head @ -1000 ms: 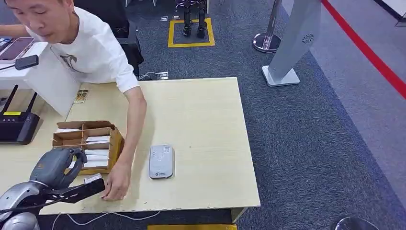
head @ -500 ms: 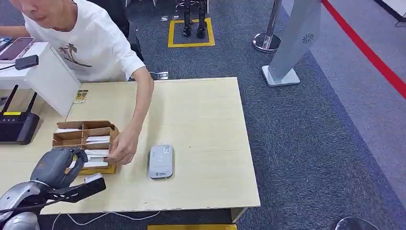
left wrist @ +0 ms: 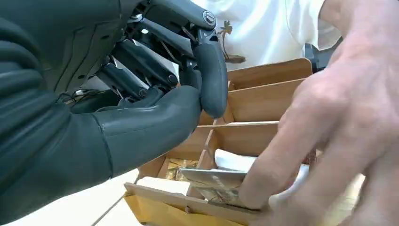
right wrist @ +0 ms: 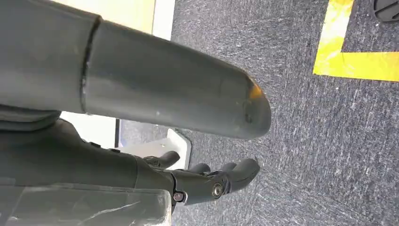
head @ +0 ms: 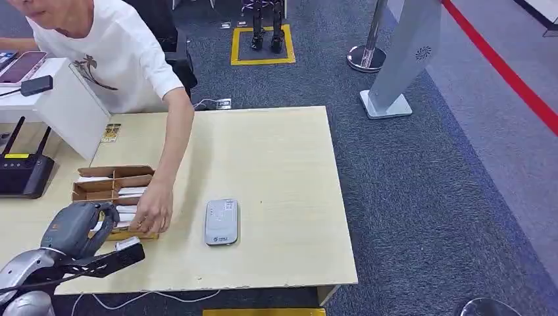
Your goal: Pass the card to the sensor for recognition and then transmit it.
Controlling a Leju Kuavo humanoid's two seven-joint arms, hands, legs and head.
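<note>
An open brown cardboard box (head: 108, 186) with dividers holds white cards (head: 134, 191) on the table's left side. A person's hand (head: 152, 210) presses on the cards (left wrist: 221, 179) in the near compartment. My left hand (head: 77, 226) hovers just in front of the box's near left corner, its fingers (left wrist: 211, 84) curled down onto the thumb with nothing between them. The grey card sensor (head: 222, 222) lies flat on the table, to the right of the box. My right hand (right wrist: 211, 181) hangs over the carpet and holds nothing, its fingers loosely apart.
A person in a white shirt (head: 118, 59) leans over the table's far left corner. A black router (head: 23, 172) stands left of the box, beside a white stand (head: 66, 105). The light wooden table (head: 283, 171) is bare to the right of the sensor.
The person's hand has moved from the table's front edge up to the box and now lies on the cards in the near compartment. My left hand has barely moved.
</note>
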